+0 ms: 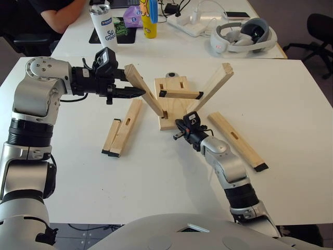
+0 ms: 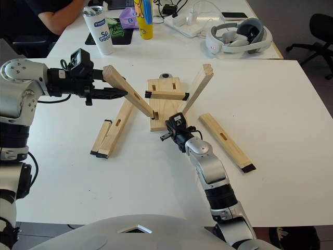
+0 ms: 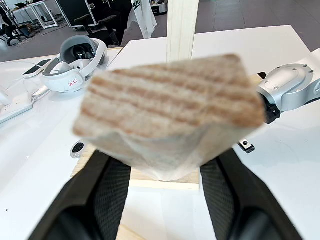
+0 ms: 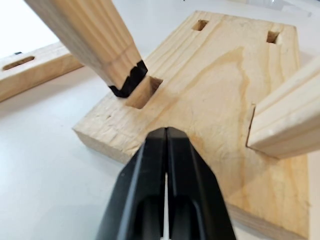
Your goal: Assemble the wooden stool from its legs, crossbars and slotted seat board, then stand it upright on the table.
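Note:
The slotted seat board (image 1: 174, 117) lies flat mid-table. One leg (image 1: 214, 86) stands slanted in its right side, and a black-tipped crossbar (image 1: 181, 94) juts from that leg above the board. My left gripper (image 1: 137, 92) is shut on a second leg (image 1: 147, 92), held tilted. That leg's black-tipped lower end (image 4: 127, 82) sits at the mouth of a slot (image 4: 143, 93) in the board (image 4: 225, 100). In the left wrist view the leg's upper end (image 3: 167, 115) fills the space between the black fingers (image 3: 107, 195). My right gripper (image 4: 166, 131) is shut and empty, its tips just off the board's near edge.
A loose slotted leg and a short crossbar lie left of the board and another slotted leg lies to its right. On the table behind are a headset (image 1: 242, 36), a tumbler (image 1: 102, 26) and a yellow bottle (image 1: 150, 18). A seated person's arm rests there.

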Controlling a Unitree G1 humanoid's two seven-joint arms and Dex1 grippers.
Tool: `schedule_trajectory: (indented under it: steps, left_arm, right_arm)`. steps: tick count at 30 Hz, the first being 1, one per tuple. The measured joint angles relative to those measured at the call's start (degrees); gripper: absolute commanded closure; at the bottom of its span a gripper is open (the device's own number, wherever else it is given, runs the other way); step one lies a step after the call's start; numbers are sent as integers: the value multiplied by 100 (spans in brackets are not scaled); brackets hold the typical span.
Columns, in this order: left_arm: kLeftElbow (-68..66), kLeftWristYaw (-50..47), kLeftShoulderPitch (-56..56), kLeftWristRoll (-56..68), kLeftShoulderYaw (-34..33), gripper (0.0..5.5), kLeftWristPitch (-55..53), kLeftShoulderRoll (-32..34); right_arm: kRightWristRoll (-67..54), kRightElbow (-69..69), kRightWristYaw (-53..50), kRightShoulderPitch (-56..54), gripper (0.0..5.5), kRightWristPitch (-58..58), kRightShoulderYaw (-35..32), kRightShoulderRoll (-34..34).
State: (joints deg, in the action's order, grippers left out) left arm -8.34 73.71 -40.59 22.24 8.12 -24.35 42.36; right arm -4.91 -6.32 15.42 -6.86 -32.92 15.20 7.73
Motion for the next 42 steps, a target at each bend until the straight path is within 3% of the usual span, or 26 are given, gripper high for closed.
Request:
schedule_trajectory:
  steps: [17,42]
  left_arm:
    - [-186,-149,-18,0,-57,348,-183,-372]
    - [-751,-31,-587,-499,415,348,60,-687]
  right_arm:
    - [-1,91,29,-88,550,-12,27,-24]
    - [232,160,114,-198,550,53,274,107]
